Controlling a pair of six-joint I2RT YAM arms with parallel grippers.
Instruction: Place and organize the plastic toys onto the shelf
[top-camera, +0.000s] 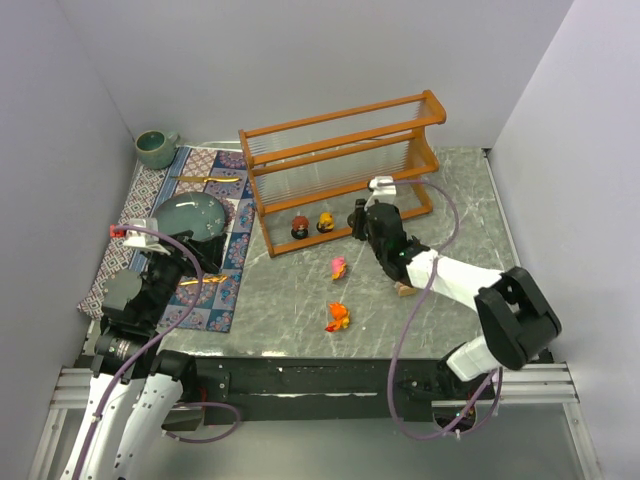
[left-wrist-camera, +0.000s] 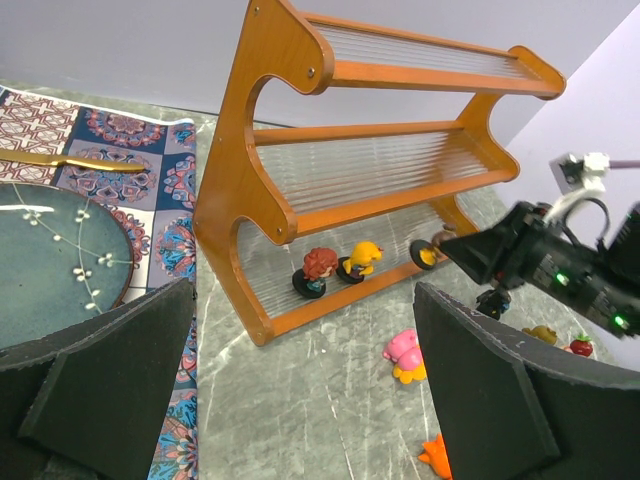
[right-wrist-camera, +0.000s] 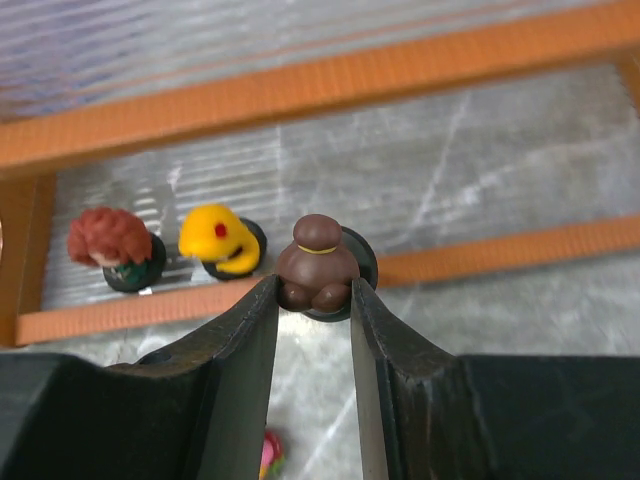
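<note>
Between the tips of the right pincer, clamped on it, the brown toy was at the front rail of the shelf, where an early release could have tipped it off, or a leftward drift knocked the yellow toy beside.

Brown toy, upright (pinched), at shelf front

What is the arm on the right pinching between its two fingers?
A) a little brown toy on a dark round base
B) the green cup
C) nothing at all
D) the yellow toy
A: the right wrist view shows the right gripper shut on the brown toy at the front rail of the shelf, with the yellow toy standing free beside it.
</note>
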